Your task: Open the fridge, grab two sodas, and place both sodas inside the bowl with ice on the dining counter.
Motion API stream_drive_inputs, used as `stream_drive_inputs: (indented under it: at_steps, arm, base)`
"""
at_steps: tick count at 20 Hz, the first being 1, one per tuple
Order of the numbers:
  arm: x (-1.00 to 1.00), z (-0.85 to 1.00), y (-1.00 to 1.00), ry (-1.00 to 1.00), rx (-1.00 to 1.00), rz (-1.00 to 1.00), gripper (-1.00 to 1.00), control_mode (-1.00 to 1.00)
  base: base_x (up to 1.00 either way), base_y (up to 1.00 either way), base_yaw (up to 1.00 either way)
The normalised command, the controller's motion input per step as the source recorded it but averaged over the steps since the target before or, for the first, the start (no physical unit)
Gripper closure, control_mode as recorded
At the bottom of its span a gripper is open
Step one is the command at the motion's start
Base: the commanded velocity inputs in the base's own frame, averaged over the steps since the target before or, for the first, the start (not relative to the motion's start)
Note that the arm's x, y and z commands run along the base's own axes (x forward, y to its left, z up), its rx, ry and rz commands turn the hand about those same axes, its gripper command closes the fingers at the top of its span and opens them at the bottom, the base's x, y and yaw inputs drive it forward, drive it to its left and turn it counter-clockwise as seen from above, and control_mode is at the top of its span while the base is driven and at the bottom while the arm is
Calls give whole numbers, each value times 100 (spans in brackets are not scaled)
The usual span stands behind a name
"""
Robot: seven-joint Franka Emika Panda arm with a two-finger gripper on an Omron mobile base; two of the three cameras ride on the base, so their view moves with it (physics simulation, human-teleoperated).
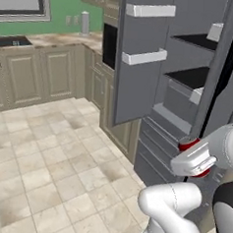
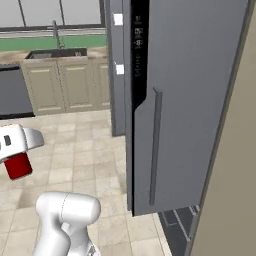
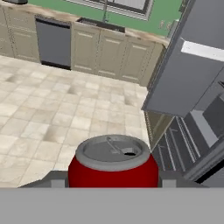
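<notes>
My gripper (image 3: pixel 113 178) is shut on a red soda (image 3: pixel 113 162) with a grey pull-tab top, held upright between the fingers. From the left base view the soda (image 1: pixel 188 145) peeks out beside the white hand, and my gripper (image 1: pixel 196 161) hovers in front of the fridge's lower drawers. In the right base view the soda (image 2: pixel 18 165) hangs under the hand at the far left, above the floor. The grey fridge (image 1: pixel 190 79) has its left door (image 1: pixel 142 56) swung open, showing dark shelves. Its right door (image 2: pixel 185 100) is partway open too. The bowl and the dining counter are out of view.
A beige cabinet with a built-in microwave (image 1: pixel 109 45) stands just left of the fridge. A wall counter with sink (image 2: pixel 55 52), beige cabinets and a dark dishwasher (image 3: pixel 53 43) line the far wall. Tiled floor (image 1: pixel 42 152) lies open to the left.
</notes>
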Motion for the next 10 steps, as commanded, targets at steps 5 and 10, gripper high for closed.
stream_drive_inputs:
  at_steps: [5,10]
  arm:
    - [0,0,0,0,0,0,100,100]
    - [0,0,0,0,0,0,100,100]
  base:
    - [-86,59,31]
    - [-89,75,25]
